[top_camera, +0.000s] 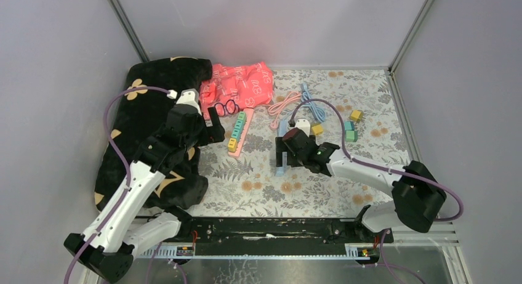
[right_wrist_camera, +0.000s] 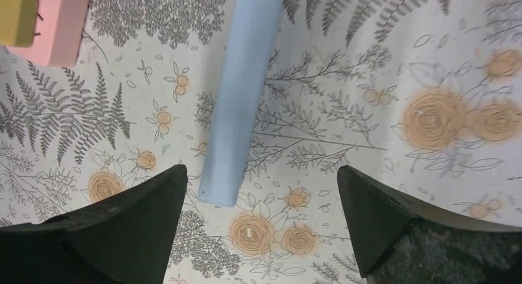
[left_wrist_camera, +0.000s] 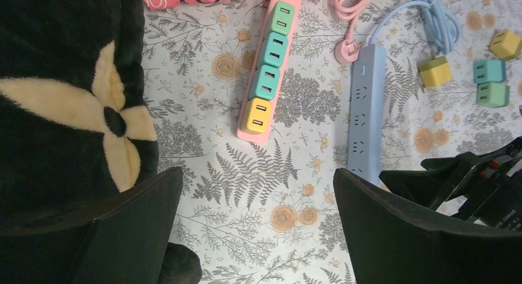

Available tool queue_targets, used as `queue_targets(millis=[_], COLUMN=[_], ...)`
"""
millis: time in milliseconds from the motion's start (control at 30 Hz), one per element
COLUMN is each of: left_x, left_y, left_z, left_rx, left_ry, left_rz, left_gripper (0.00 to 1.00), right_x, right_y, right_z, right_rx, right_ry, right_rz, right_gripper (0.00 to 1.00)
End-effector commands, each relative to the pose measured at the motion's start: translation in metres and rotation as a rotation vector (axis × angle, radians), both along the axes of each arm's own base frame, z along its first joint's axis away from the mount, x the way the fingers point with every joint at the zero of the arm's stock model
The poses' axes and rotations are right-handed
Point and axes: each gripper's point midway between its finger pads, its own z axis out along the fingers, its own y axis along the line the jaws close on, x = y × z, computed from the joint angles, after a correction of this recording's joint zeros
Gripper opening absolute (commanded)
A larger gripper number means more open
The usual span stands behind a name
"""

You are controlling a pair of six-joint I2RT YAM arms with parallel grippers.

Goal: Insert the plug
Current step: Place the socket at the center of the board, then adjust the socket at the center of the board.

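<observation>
step: pre-grasp | both jaws released, empty | right over blue strip (right_wrist_camera: 243, 93), frame centre | next: grasp blue strip

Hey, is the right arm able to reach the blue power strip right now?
Probably yes: the right pincer hangs open over the near end of the blue power strip, and nothing lies between them.

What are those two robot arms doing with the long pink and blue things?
They are working on plugging things in. The right gripper hovers over the near end of the blue power strip, jaws open, holding nothing. The left gripper hangs near the pink power strip, jaws open and empty too. The pink one already has four cube plugs in it. A few loose cubes lie beside the blue strip.
</observation>
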Motion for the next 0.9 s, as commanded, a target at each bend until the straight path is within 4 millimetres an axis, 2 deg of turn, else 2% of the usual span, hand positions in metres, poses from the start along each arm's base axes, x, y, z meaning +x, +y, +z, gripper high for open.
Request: queue_targets(millis=[0,133,200,300,433,567,600,867], left_x=[-0.004,0.000,0.003,0.009,0.021,0.027,0.028,0.027], left_y=[0.004,0.006,0.007,0.008,0.014,0.021,0.022,0.018], left_z=[0.020,0.023,0.021,0.016,-0.002,-0.012,-0.013,-0.019], left_rx=[-0.062,-0.042,-0.021,0.015,0.099,0.172,0.183,0.165], left_ry=[-0.046,-0.101,-0.128,-0.133,-0.097,-0.087,-0.094,-0.139], left_rz=[0.046,0.028,0.013,0.012,0.032,0.037,0.036,0.001], left_gripper=[1.00,1.00,1.00,1.00,1.00,1.00,1.00,1.00], right_x=[0.022,0.041,0.047,0.056,0.073,0.094,0.099,0.138], right_y=[-0.025,-0.033,-0.030,-0.016,0.016,0.036,0.038,0.036], right_z=[0.024,0.037,0.042,0.045,0.046,0.035,0.026,0.002], right_rx=[-0.065,-0.004,0.041,0.106,0.211,0.246,0.232,0.105], right_ry=[-0.104,-0.095,-0.090,-0.065,-0.009,0.025,0.035,-0.006], right_rz=[-0.025,-0.042,-0.042,-0.043,-0.071,-0.122,-0.139,-0.206], right_gripper=[0.99,0.99,1.00,0.97,0.91,0.87,0.86,0.77])
